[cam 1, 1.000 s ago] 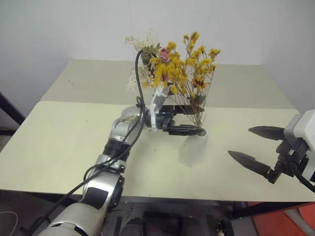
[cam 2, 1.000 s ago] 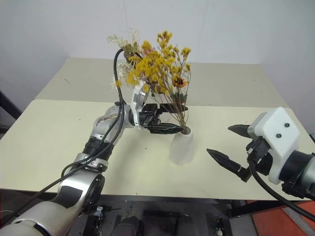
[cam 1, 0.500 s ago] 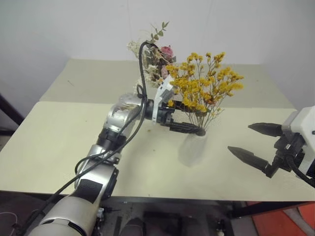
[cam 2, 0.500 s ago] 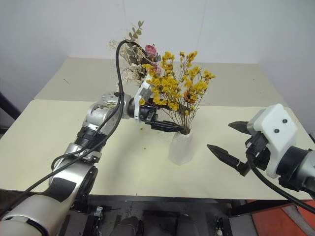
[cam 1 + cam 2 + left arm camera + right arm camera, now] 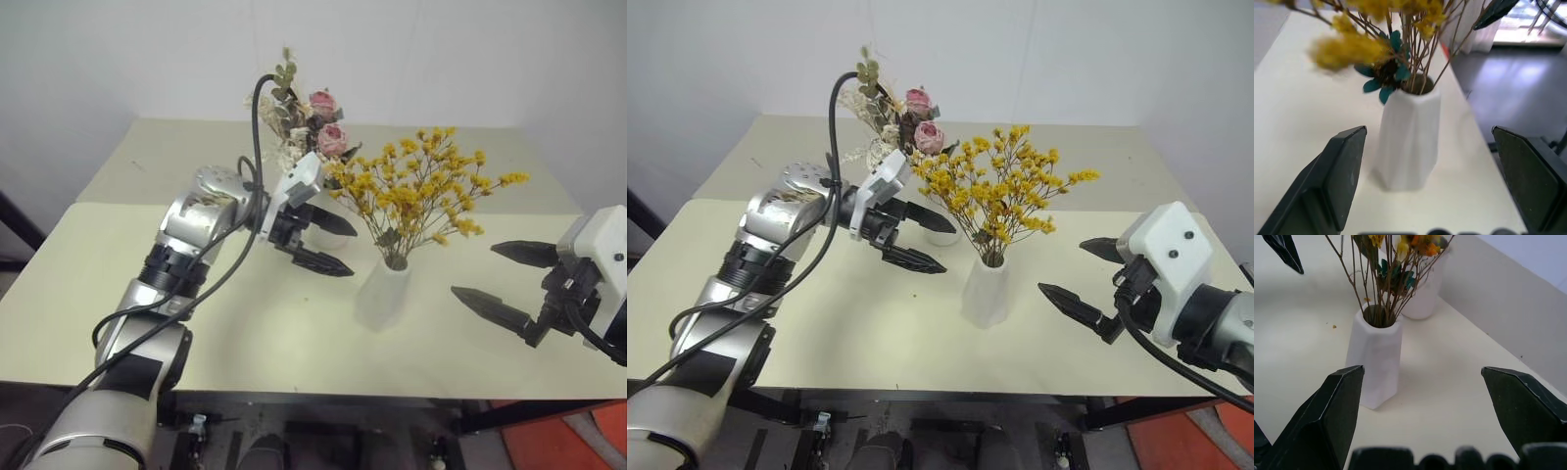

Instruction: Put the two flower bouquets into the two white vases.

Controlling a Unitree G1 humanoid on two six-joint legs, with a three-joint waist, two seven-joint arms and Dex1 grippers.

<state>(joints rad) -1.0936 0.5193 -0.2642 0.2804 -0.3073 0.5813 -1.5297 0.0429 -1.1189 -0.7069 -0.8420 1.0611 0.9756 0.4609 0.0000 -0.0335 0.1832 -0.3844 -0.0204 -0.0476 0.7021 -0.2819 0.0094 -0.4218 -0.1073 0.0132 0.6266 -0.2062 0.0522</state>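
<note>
Cream table point(image 5: 118, 284) by white wall: left gripper point(image 5: 331, 243), now released & empty, has backed off the yellow bouquet point(image 5: 421, 191), which stands in the near vase point(image 5: 383, 292); rose bouquet point(image 5: 906, 113) in far vase point(image 5: 1422, 298), right gripper point(image 5: 505, 284) spread, idle — task looks done.

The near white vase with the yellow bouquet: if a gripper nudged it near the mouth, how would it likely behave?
The near white vase is tall and narrow, though wider at its base, so a high push would probably tip rather than slide it. The yellow bouquet spreads wide and leans right, likely adding top weight. Its thin stems look brittle and may snap.
</note>
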